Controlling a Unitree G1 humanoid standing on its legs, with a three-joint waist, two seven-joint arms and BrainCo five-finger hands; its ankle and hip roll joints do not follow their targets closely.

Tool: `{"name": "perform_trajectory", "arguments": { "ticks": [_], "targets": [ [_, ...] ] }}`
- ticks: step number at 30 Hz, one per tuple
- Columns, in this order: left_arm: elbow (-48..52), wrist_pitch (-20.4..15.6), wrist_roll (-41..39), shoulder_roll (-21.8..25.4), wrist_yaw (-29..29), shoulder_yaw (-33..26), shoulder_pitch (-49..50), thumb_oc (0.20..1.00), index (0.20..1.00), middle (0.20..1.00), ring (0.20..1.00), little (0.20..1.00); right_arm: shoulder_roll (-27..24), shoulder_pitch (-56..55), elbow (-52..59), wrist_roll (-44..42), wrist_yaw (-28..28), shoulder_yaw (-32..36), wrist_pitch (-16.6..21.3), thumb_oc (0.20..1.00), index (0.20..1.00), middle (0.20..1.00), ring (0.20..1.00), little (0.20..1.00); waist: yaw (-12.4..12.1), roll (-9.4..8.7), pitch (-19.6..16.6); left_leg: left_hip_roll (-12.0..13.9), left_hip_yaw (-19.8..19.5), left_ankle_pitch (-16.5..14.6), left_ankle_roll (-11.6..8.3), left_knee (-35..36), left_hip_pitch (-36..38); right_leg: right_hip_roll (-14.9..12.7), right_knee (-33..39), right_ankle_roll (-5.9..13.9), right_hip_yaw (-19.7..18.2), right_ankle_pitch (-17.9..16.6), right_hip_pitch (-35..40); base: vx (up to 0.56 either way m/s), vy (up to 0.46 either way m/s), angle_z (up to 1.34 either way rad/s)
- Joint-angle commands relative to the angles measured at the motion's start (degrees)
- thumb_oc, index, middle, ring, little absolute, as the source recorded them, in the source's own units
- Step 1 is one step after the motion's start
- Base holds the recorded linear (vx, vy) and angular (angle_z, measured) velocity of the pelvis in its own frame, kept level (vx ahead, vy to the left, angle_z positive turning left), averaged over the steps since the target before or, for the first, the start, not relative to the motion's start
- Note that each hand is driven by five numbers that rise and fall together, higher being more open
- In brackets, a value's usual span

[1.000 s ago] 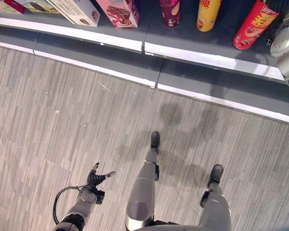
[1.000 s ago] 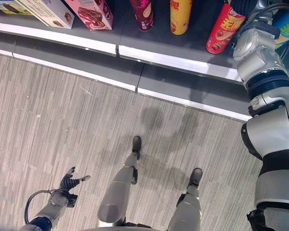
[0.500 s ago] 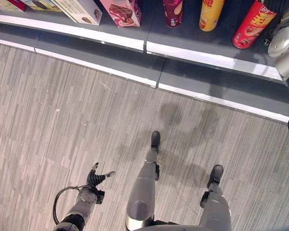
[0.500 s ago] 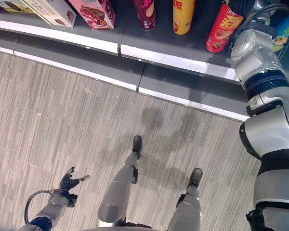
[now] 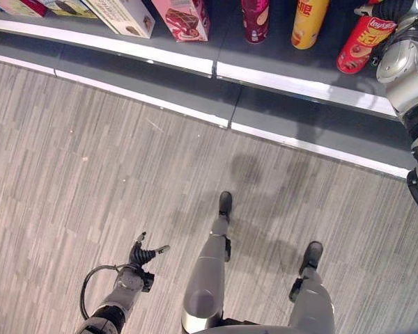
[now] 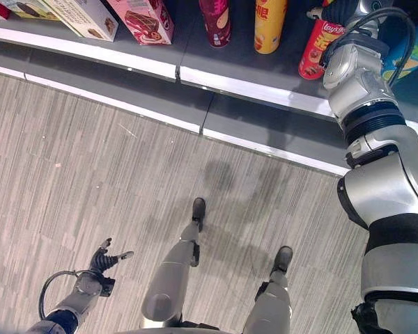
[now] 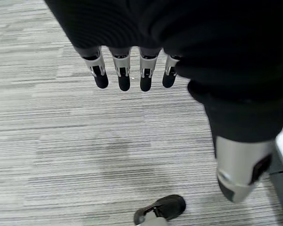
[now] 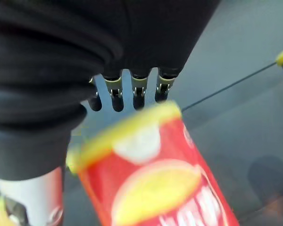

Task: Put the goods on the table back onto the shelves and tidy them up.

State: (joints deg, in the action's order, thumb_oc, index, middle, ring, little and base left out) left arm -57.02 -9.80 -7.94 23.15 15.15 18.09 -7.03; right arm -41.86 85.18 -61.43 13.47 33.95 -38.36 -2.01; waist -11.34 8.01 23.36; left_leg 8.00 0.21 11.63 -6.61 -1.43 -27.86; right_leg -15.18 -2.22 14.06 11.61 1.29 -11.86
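Red can (image 8: 155,188) on shelf (image 6: 251,87): judged light, stiff, slick, tippy, so grip mid-body; right hand (image 8: 127,92) above it, fingers straight, empty; left hand (image 7: 127,70) relaxed over floor.

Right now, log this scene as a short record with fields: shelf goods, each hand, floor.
shelf: grey shelf with a white front edge
boxes: pink box and cream box toward the robot's left
cans: maroon can, yellow can, red can
right hand: right hand raised at the shelf just past the red can's top, fingers straight, not gripping
left hand: left hand hangs low over the floor, fingers relaxed, holding nothing
floor: grey striped carpet
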Motion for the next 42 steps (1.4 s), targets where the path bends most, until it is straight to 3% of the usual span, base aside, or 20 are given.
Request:
{"name": "perform_trajectory", "arguments": {
  "ticks": [1, 7, 13, 18, 19, 22, 24, 25, 26, 27, 28, 30, 31, 32, 33, 35, 36, 37, 42],
  "targets": [
    [-1.75, 0.48, 0.04, 2.35, 0.52, 1.96, -2.13, 1.000, 1.000, 1.000, 1.000, 1.000, -0.85, 0.42, 3.45, 0.43, 3.04, 1.42, 1.04, 1.000, 1.000, 1.000, 1.000, 1.000, -1.52, -2.72, -2.14, 3.59, 1.36, -9.24, -6.21, -4.42, 2.58, -1.16, -5.42, 0.94, -5.70, 0.68, -4.81, -0.04, 0.007, 0.00],
    [-1.59, 1.35, 1.09, 2.78, -0.25, 1.24, -1.71, 1.000, 1.000, 1.000, 1.000, 1.000, -1.71, -4.80, 10.57, 0.85, 3.77, 5.69, 1.64, 1.000, 1.000, 1.000, 1.000, 1.000, -0.99, -3.76, -3.47, 4.08, 1.66, -8.59, -6.30, -2.56, 4.33, -0.73, -3.82, 0.94, -5.63, 0.35, -3.26, -0.01, 0.002, 0.00],
    [-1.39, 2.88, 3.85, 2.42, -1.36, -0.63, -0.21, 1.000, 1.000, 1.000, 1.000, 1.000, -0.56, -18.07, 22.92, 0.93, 2.19, 13.66, 3.06, 1.000, 1.000, 1.000, 1.000, 1.000, 0.69, -5.42, -5.45, 4.58, 2.56, -8.18, -6.09, 0.06, 7.60, 0.13, -1.54, 0.94, -6.07, -0.47, -1.48, 0.01, 0.010, 0.00],
    [-2.16, 4.70, 8.09, 1.80, -1.89, -3.81, 2.27, 1.000, 1.000, 1.000, 1.000, 1.000, 0.94, -33.88, 35.78, 2.28, -1.08, 20.34, 4.83, 1.000, 1.000, 1.000, 1.000, 1.000, 2.78, -7.50, -6.96, 4.58, 3.90, -9.78, -5.30, -0.12, 10.32, 0.51, 0.78, 0.94, -7.01, -2.21, 0.10, 0.04, 0.041, -0.04],
    [-2.53, 5.27, 9.28, 1.48, -2.12, -5.10, 2.52, 1.000, 1.000, 1.000, 1.000, 1.000, 1.56, -39.43, 40.42, 2.16, -2.40, 22.85, 5.96, 1.000, 1.000, 1.000, 1.000, 1.000, 4.24, -8.20, -7.39, 4.50, 4.52, -10.96, -4.82, -1.06, 11.01, 0.42, 1.47, 0.94, -7.84, -3.34, 0.33, 0.02, 0.047, -0.15],
    [-2.36, 5.60, 10.33, 1.22, -2.23, -6.59, 3.40, 1.000, 1.000, 1.000, 1.000, 1.000, 1.98, -48.39, 47.51, 2.24, -3.83, 27.27, 6.82, 1.000, 1.000, 1.000, 1.000, 1.000, 5.48, -8.92, -7.90, 4.34, 5.38, -12.68, -4.29, -3.08, 11.61, 0.29, 2.02, 0.94, -8.83, -4.53, 0.48, 0.02, 0.097, -0.20],
    [-2.58, 6.12, 12.02, 0.46, -2.52, -8.90, 4.39, 1.000, 1.000, 1.000, 1.000, 1.000, 3.89, -59.50, 56.14, 2.13, -6.69, 32.11, 9.06, 1.000, 1.000, 1.000, 1.000, 1.000, 8.21, -9.51, -8.53, 4.05, 6.88, -15.47, -3.48, -5.93, 12.63, 0.08, 2.87, 0.94, -10.68, -6.80, 0.21, 0.02, 0.149, -0.29],
    [-2.57, 6.12, 12.03, 0.52, -2.52, -8.81, 4.40, 1.000, 1.000, 1.000, 1.000, 1.000, 3.92, -59.78, 56.42, 2.15, -6.80, 32.35, 8.95, 1.000, 1.000, 1.000, 1.000, 1.000, 8.08, -9.63, -8.73, 3.97, 6.95, -15.18, -3.43, -5.84, 12.39, 0.02, 2.94, 0.94, -10.79, -7.06, -0.10, 0.01, 0.134, -0.51],
    [-3.21, 6.33, 13.19, 0.74, -3.00, -10.02, 4.70, 1.000, 1.000, 1.000, 1.000, 1.000, 3.55, -65.34, 59.67, 0.79, -9.08, 35.00, 10.69, 1.000, 1.000, 1.000, 1.000, 1.000, 10.20, -9.89, -9.08, 4.13, 8.49, -16.85, -3.26, -7.50, 13.37, 0.18, 3.23, 0.94, -11.86, -8.86, -0.54, -0.01, 0.089, -0.60],
    [-3.20, 6.32, 13.19, 0.79, -3.00, -9.96, 4.68, 1.000, 1.000, 1.000, 1.000, 1.000, 3.59, -65.52, 59.86, 0.79, -9.17, 35.17, 10.62, 1.000, 1.000, 1.000, 1.000, 1.000, 10.10, -10.02, -9.31, 4.02, 8.56, -16.52, -3.22, -7.35, 13.09, 0.10, 3.27, 0.94, -11.97, -9.11, -0.92, 0.01, 0.179, -0.55],
    [-3.37, 6.44, 14.15, 1.35, -3.74, -11.03, 5.10, 1.000, 1.000, 1.000, 1.000, 1.000, 3.12, -69.10, 60.94, -1.40, -10.80, 37.37, 12.11, 1.000, 1.000, 1.000, 1.000, 1.000, 12.20, -10.28, -9.34, 4.24, 10.78, -17.67, -3.02, -8.43, 14.43, 0.51, 3.21, 0.94, -12.84, -11.29, -2.06, -0.02, 0.129, -0.57],
    [-3.61, 6.49, 14.43, 1.78, -4.19, -11.36, 5.00, 1.000, 1.000, 1.000, 1.000, 1.000, 2.78, -70.07, 60.90, -2.19, -11.59, 37.76, 12.34, 1.000, 1.000, 1.000, 1.000, 1.000, 12.88, -10.56, -9.42, 4.30, 12.02, -17.69, -2.69, -8.77, 14.76, 0.75, 2.96, 0.94, -13.17, -12.31, -3.34, -0.02, 0.111, -0.75],
    [-3.64, 6.56, 14.59, 2.23, -4.55, -11.64, 5.10, 1.000, 1.000, 1.000, 1.000, 1.000, 2.56, -70.46, 60.64, -2.79, -11.82, 38.03, 12.59, 1.000, 1.000, 1.000, 1.000, 1.000, 13.26, -10.36, -9.19, 4.85, 13.74, -18.33, -2.39, -9.33, 15.82, 1.13, 2.73, 0.94, -12.31, -11.81, -3.88, -0.06, 0.163, -0.82],
    [-2.70, 6.40, 14.27, 2.82, -4.86, -12.14, 5.87, 1.000, 1.000, 1.000, 1.000, 1.000, 1.84, -70.53, 60.09, -4.30, -11.88, 38.42, 13.31, 1.000, 1.000, 1.000, 1.000, 1.000, 13.29, -10.09, -8.88, 6.01, 17.96, -18.90, -1.58, -10.19, 18.15, 0.16, 1.04, 0.94, -5.78, -9.67, -5.01, -0.07, 0.173, -0.64],
    [-2.15, 6.47, 14.03, 2.95, -5.06, -12.60, 6.42, 1.000, 1.000, 1.000, 1.000, 1.000, 1.33, -70.49, 59.74, -4.65, -12.24, 38.44, 13.47, 1.000, 1.000, 1.000, 1.000, 1.000, 12.84, -9.96, -8.74, 6.67, 19.72, -18.78, -1.48, -10.44, 19.07, -0.71, 0.26, 0.94, -1.77, -8.73, -4.72, -0.02, 0.140, -1.01],
    [-1.71, 6.40, 13.14, 2.38, -4.67, -14.09, 8.03, 1.000, 1.000, 1.000, 1.000, 1.000, 0.72, -70.11, 58.91, -5.39, -12.22, 37.99, 14.11, 1.000, 1.000, 1.000, 1.000, 1.000, 11.32, -9.50, -9.27, 8.35, 23.14, -19.25, -2.16, -9.91, 21.76, -2.03, -0.84, 0.94, 6.11, -6.45, -2.04, 0.01, 0.028, -1.98],
    [-1.64, 6.41, 13.14, 2.36, -4.67, -14.11, 8.16, 1.000, 1.000, 1.000, 1.000, 1.000, 0.70, -70.14, 58.89, -5.43, -12.22, 37.94, 14.14, 1.000, 1.000, 1.000, 1.000, 1.000, 11.27, -9.47, -9.18, 8.38, 23.25, -19.22, -2.22, -9.77, 22.05, -1.96, -0.79, 0.94, 6.07, -6.43, -1.85, -0.05, -0.085, -1.84],
    [-1.89, 6.34, 13.15, 1.37, -5.16, -15.21, 9.07, 1.000, 1.000, 1.000, 1.000, 1.000, 0.41, -70.98, 58.81, -5.25, -12.34, 38.78, 14.31, 1.000, 1.000, 1.000, 1.000, 1.000, 10.52, -10.03, -10.26, 9.45, 26.75, -17.80, -3.06, -8.81, 23.38, -2.49, 0.04, 0.94, 10.40, -6.45, 0.10, 0.02, -0.142, -1.14],
    [-2.60, 6.24, 13.95, -0.72, -5.57, -15.24, 9.03, 1.000, 1.000, 1.000, 1.000, 1.000, -1.09, -77.30, 60.72, -4.78, -11.41, 45.29, 13.75, 1.000, 1.000, 1.000, 1.000, 1.000, 12.41, -9.66, -13.05, 11.83, 29.66, -14.50, -5.55, -5.08, 29.54, 0.30, -2.21, 0.26, 8.62, -2.85, 1.44, 0.17, -0.213, -0.71]
  ]
}}
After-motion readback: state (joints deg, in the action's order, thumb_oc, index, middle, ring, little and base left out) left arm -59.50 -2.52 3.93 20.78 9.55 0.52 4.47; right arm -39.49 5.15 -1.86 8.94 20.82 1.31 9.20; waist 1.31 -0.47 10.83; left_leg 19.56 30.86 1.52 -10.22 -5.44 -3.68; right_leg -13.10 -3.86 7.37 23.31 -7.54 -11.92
